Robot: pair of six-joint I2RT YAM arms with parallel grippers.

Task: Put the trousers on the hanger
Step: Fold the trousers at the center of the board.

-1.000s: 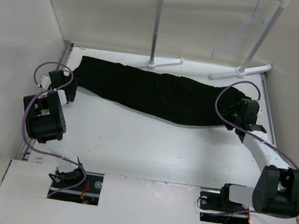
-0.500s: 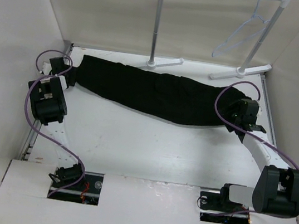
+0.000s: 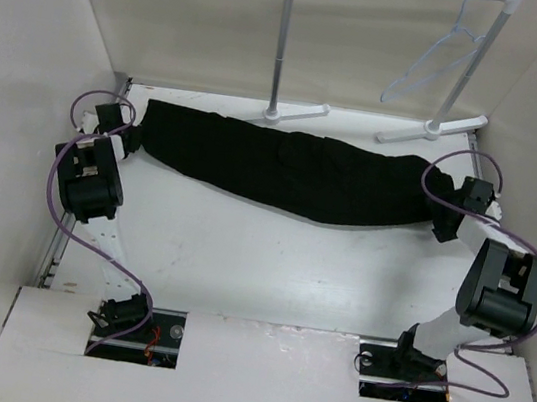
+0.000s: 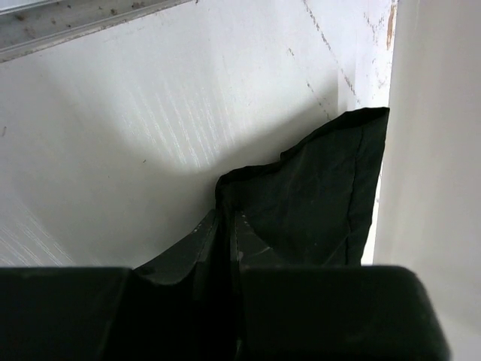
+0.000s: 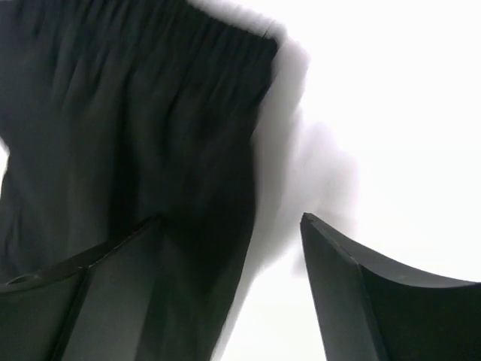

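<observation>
The black trousers (image 3: 283,168) lie stretched across the back of the table, from left to right. My left gripper (image 3: 128,143) is at their left end, and in the left wrist view this gripper (image 4: 224,226) is shut on a fold of the trousers (image 4: 323,188). My right gripper (image 3: 443,227) is at their right end. In the right wrist view it (image 5: 231,219) stands open, its left finger over the gathered edge of the trousers (image 5: 150,113) and its right finger over bare table. The pale hanger (image 3: 433,59) hangs from the rack's rail at the back right.
A white garment rack (image 3: 284,42) stands at the back, its feet (image 3: 431,129) on the table just behind the trousers. White walls close in on the left, right and back. The bare white table (image 3: 269,262) lies in front of the trousers.
The left gripper moved slightly back and shut on the trousers' left end. The right arm folded in, its gripper shifting right to the trousers' right end and opening wider.
</observation>
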